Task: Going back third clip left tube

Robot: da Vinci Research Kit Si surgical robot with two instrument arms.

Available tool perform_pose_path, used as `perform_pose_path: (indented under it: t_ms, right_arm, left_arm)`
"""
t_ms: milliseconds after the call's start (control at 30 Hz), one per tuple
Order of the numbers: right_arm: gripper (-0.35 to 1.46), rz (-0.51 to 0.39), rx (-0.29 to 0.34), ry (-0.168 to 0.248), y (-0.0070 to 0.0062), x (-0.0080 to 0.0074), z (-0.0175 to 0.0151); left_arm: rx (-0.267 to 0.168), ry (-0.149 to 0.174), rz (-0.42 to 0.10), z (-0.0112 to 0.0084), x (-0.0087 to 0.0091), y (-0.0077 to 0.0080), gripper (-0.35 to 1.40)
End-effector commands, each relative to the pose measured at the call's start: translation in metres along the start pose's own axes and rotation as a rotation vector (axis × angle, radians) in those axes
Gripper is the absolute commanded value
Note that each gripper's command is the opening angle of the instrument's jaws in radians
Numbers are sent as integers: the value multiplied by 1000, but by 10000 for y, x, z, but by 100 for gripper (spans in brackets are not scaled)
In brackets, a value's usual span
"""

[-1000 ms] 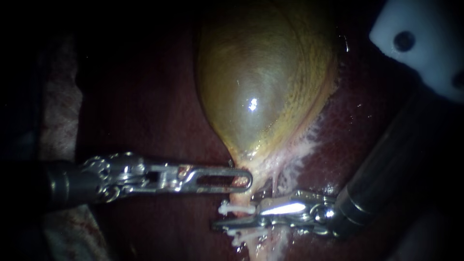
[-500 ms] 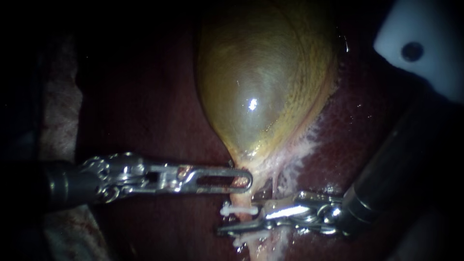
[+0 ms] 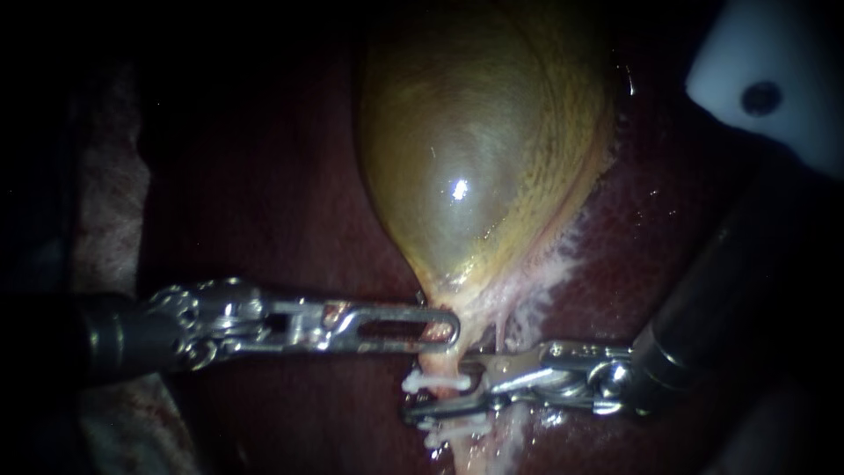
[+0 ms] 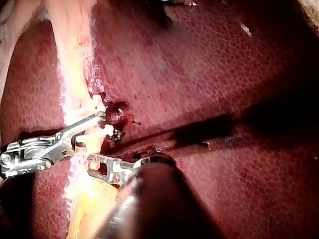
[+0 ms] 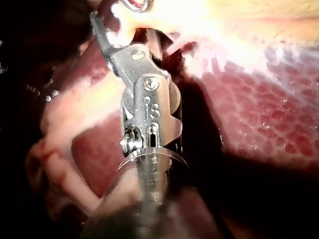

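Right instrument [image 3: 440, 395], jaws open across the tube [image 3: 437, 359] by its clips [image 3: 435, 383], has its exit rightward, square to the tube's length

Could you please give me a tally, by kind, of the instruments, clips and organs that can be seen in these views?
Instruments: 2, the left instrument and the right instrument
White clips in view: 3, the upper clip and the two lower clips
Gallbladder: 1
Liver: 1
Total: 7
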Motion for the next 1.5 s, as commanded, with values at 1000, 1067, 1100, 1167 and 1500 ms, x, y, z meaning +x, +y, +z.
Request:
perform_pose_path:
  t_ms: [1000,1067,1100,1167,1500]
  right_arm:
    - [48,-124,-42,6,-10,-9,-66]
    - [48,-137,-47,5,-12,-11,-75]
    - [48,-143,-51,4,-13,-11,-78]
    - [48,-153,-64,3,-17,-13,-88]
    - [48,-264,-90,53,-34,-12,-138]
  left_arm:
    - [0,0,0,-1,0,0,-35]
    - [0,0,0,-1,0,0,-35]
    - [0,0,0,-1,0,0,-35]
    - [-1,-1,0,0,1,-1,-35]
    - [-1,-1,1,0,2,-2,-35]
